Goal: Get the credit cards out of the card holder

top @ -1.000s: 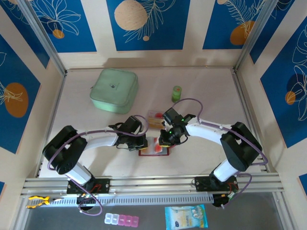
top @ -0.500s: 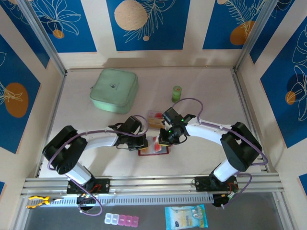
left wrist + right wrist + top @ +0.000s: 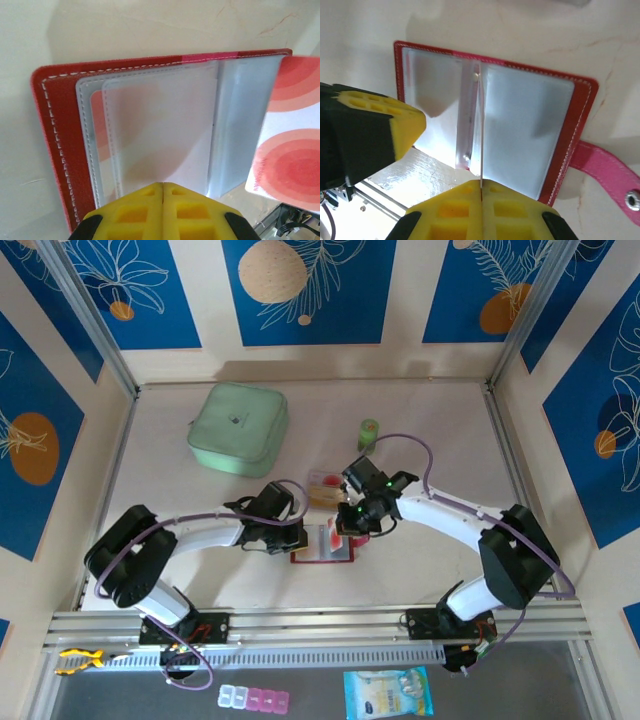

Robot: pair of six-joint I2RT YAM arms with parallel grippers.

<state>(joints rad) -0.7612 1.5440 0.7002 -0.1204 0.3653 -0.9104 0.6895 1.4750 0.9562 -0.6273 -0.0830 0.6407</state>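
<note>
The red card holder (image 3: 312,554) lies open on the table, grey clear pockets up (image 3: 160,125). My left gripper (image 3: 163,184) is shut with nothing between its jaws, its tip resting on a clear pocket; it also shows as a yellow finger at the left of the right wrist view. My right gripper (image 3: 481,186) is shut on a red-and-white credit card (image 3: 290,135), seen edge-on (image 3: 481,125) and standing above the holder's fold. Another red-patterned card (image 3: 99,125) sits in a left pocket. Tan credit cards (image 3: 322,486) lie on the table behind the holder.
A pale-green square pouch (image 3: 238,428) sits at the back left and a small green bottle (image 3: 369,433) at the back middle. The holder's pink tab (image 3: 605,167) sticks out to one side. A pill box (image 3: 254,698) and a packet (image 3: 389,692) lie below the front rail.
The right gripper has closed fully on the red-and-white card and shifted slightly up and right; its elbow swung right. The left gripper stays on the holder.
</note>
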